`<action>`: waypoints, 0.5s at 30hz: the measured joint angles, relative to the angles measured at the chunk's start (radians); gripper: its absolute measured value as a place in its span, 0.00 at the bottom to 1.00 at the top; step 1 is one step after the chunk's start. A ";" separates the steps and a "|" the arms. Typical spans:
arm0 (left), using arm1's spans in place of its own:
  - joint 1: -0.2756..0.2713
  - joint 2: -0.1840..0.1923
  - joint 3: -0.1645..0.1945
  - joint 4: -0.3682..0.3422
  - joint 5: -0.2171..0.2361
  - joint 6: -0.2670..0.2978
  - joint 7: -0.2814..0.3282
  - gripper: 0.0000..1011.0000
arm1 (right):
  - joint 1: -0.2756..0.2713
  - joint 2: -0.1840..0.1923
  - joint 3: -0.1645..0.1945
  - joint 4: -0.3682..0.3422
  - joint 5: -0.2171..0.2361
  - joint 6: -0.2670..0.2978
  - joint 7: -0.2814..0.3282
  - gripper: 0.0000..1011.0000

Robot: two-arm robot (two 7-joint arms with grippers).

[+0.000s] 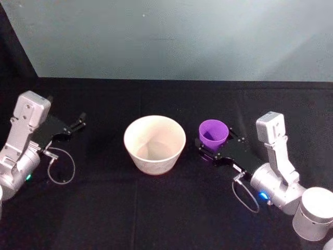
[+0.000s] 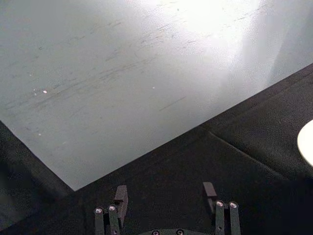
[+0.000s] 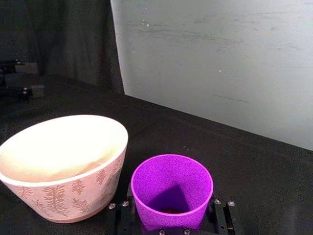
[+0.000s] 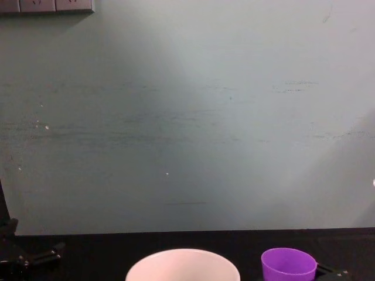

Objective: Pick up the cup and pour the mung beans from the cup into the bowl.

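this looks like a robotics lab bench, not a home or a kitchen. a table (image 1: 166, 219) covered in plain black cloth stands against a bare grey-green wall (image 4: 187, 117) that is scuffed and speckled, with a row of sockets (image 4: 47, 5) high in one corner. the left arm (image 1: 21, 151) and right arm (image 1: 276, 177), silver metal with black fittings, reach in over the cloth from either side, a thin cable (image 1: 62, 172) looping loose from each. the household things here are a bowl (image 1: 156, 161) and a cup (image 1: 213, 136), placed between the arms.
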 joint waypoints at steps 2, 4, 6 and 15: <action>0.000 0.000 0.000 0.000 0.000 0.000 0.000 0.99 | 0.000 -0.003 0.004 0.000 -0.005 0.003 0.004 0.77; 0.000 0.000 0.000 0.000 0.000 0.000 0.000 0.99 | -0.001 -0.005 0.007 0.000 -0.007 0.004 0.005 0.73; 0.000 0.000 0.000 0.000 0.000 0.000 0.000 0.99 | -0.002 -0.006 0.009 -0.001 -0.009 0.005 0.007 0.73; 0.000 0.000 0.000 0.000 0.000 0.000 0.000 0.99 | -0.023 0.002 0.026 -0.073 -0.027 0.067 0.004 0.71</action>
